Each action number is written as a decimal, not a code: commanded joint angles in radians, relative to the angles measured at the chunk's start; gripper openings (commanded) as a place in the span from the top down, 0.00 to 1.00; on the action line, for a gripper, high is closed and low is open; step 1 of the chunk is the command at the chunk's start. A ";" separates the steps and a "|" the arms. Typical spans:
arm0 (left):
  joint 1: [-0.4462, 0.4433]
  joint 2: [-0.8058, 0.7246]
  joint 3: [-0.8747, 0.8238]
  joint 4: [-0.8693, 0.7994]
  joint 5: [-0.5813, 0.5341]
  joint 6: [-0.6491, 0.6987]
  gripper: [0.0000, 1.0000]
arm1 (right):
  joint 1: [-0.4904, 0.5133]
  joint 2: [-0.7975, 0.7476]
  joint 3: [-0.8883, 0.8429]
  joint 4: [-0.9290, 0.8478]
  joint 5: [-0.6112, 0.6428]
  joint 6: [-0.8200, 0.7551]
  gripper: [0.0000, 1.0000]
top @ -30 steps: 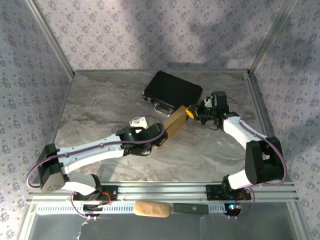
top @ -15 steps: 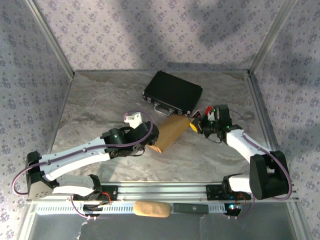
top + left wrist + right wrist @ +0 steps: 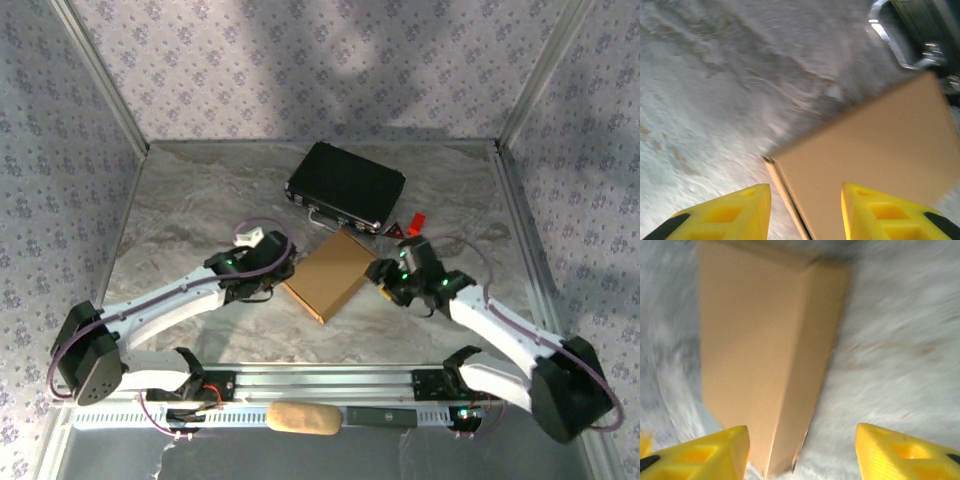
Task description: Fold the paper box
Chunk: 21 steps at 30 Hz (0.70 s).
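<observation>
**Box set down, right gripper has let go**

A second ago I had the paper box [image 3: 328,275] hanging tilted in the air between both arms, with the right gripper [image 3: 801,430] clamped on its far end. Now it lies flat on the table [image 3: 200,200], between the two arms and just in front of the black case [image 3: 345,185], not touching it as far as I can tell.

The right jaws have sprung apart. On the right wrist camera the yellow fingers [image 3: 695,452] stand wide on either side of the box's end, with bare table showing inside the right one. That view is smeared by motion, so I can't say how close they sit.

The left gripper [image 3: 804,192] has followed the box down. Its fingers are spread, one over the table and one above the lid, with the near corner edge of the box running between them. I see no pinch there.

I judge the folding essentially done. The box reads as a closed, flat rectangle with no flaps sticking out in the overhead view. What comes next is probably to bring the right gripper to the box's near corner and close it there.
</observation>
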 commanded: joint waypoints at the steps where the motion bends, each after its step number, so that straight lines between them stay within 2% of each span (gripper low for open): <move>1: 0.131 0.008 -0.083 0.191 0.208 0.089 0.62 | 0.249 -0.020 -0.090 0.112 0.262 0.248 0.37; 3: 0.197 0.055 -0.087 0.229 0.260 0.125 0.64 | 0.334 0.030 -0.097 0.196 0.308 0.312 0.35; 6: 0.235 0.148 -0.078 0.287 0.319 0.153 0.69 | 0.381 0.119 -0.073 0.306 0.310 0.330 0.34; 9: 0.232 0.236 -0.067 0.335 0.360 0.149 0.72 | 0.399 0.221 -0.024 0.339 0.273 0.330 0.33; 13: 0.214 0.292 -0.104 0.414 0.369 0.109 0.75 | 0.442 0.330 -0.027 0.467 0.261 0.381 0.33; 17: 0.187 0.296 -0.134 0.454 0.358 0.083 0.76 | 0.459 0.394 -0.020 0.548 0.244 0.403 0.35; 21: 0.168 0.278 -0.144 0.456 0.340 0.071 0.77 | 0.467 0.404 -0.003 0.539 0.242 0.404 0.39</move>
